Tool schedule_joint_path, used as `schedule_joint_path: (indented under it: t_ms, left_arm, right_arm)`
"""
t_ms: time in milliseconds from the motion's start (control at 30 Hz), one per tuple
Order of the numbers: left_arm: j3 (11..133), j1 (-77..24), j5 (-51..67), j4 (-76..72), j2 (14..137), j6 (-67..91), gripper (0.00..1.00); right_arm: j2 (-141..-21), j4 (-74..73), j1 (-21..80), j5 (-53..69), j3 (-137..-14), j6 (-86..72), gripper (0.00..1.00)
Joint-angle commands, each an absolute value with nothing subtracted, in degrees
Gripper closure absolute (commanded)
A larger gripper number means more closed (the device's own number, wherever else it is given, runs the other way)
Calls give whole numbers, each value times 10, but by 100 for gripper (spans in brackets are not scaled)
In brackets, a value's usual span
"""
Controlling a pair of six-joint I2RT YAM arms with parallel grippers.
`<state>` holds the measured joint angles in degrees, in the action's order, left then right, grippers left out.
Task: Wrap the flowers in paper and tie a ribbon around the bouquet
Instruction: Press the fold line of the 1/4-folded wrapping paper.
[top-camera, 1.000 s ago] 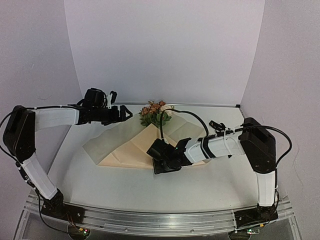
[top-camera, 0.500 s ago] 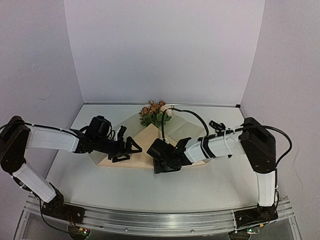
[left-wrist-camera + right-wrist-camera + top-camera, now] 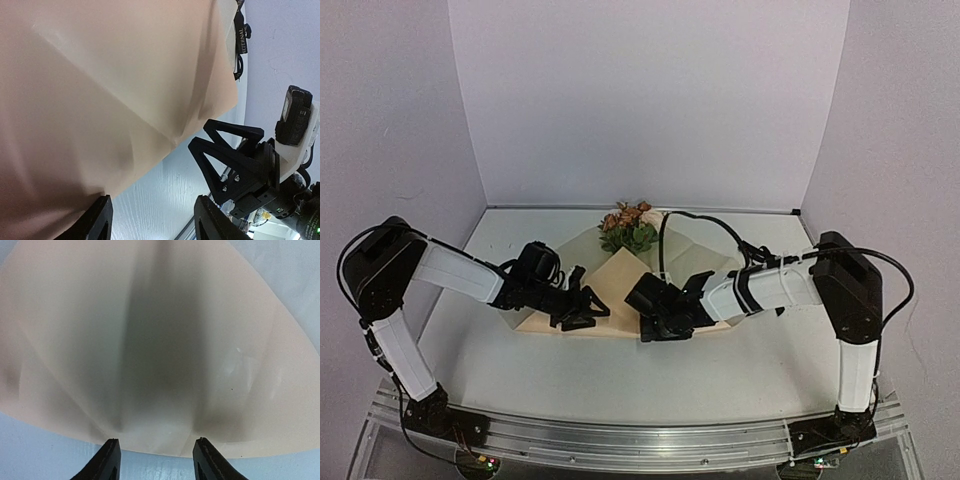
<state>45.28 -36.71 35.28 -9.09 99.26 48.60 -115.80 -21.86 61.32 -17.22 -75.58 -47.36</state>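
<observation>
The tan-peach paper (image 3: 620, 275) lies folded into a wedge on the table, its point toward the far side. The flowers (image 3: 628, 228) show pink-brown blooms and green leaves at its far end. My left gripper (image 3: 582, 310) stands open at the paper's near left edge. In the left wrist view my left gripper (image 3: 152, 225) has one finger against the paper (image 3: 100, 100) and bare table in the gap. My right gripper (image 3: 660, 320) is open at the near right edge. In the right wrist view its tips (image 3: 157, 462) overlap the paper's near edge. A black lettered ribbon (image 3: 241, 40) lies beyond the paper.
White walls close the table (image 3: 620, 380) on three sides. The two grippers face each other closely across the paper's near edge, and the right gripper's fingers (image 3: 245, 162) show in the left wrist view. A black cable (image 3: 705, 222) arcs over the paper's right side.
My left arm swung from the back left down to the paper's near left edge, and its jaws narrowed. My right gripper shifted slightly right along the near edge.
</observation>
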Motion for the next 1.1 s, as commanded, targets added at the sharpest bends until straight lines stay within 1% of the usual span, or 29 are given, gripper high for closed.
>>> schedule_joint_path:
  t_ms: [0, 267, 433, 600, 800, 867, 1000, 1067]
  left_arm:
    - [491, -366, 353, -85, 1018, 472, 46]
    - [514, -366, 323, -47, 1050, 453, 50]
    - [523, -366, 312, -39, 1063, 439, 51]
    - [538, -366, 311, -24, 1066, 425, 49]
    - [548, -366, 312, -6, 1035, 412, 44]
    - [552, -366, 318, -6, 1028, 409, 44]
    - [562, -366, 335, -11, 1030, 407, 44]
    - [568, -366, 341, -11, 1033, 406, 44]
  right_arm:
    - [-1118, -221, 609, -198, -731, -491, 48]
    - [-1090, -208, 595, -194, -678, -508, 49]
    - [-1077, -193, 582, -187, -642, -528, 50]
    - [-1058, -186, 573, -182, -611, -543, 50]
    - [-1019, -182, 562, -176, -573, -569, 50]
    - [-993, -172, 556, -172, -549, -581, 46]
    - [-937, -123, 538, -157, -483, -609, 31]
    - [-917, -82, 525, -139, -442, -625, 27]
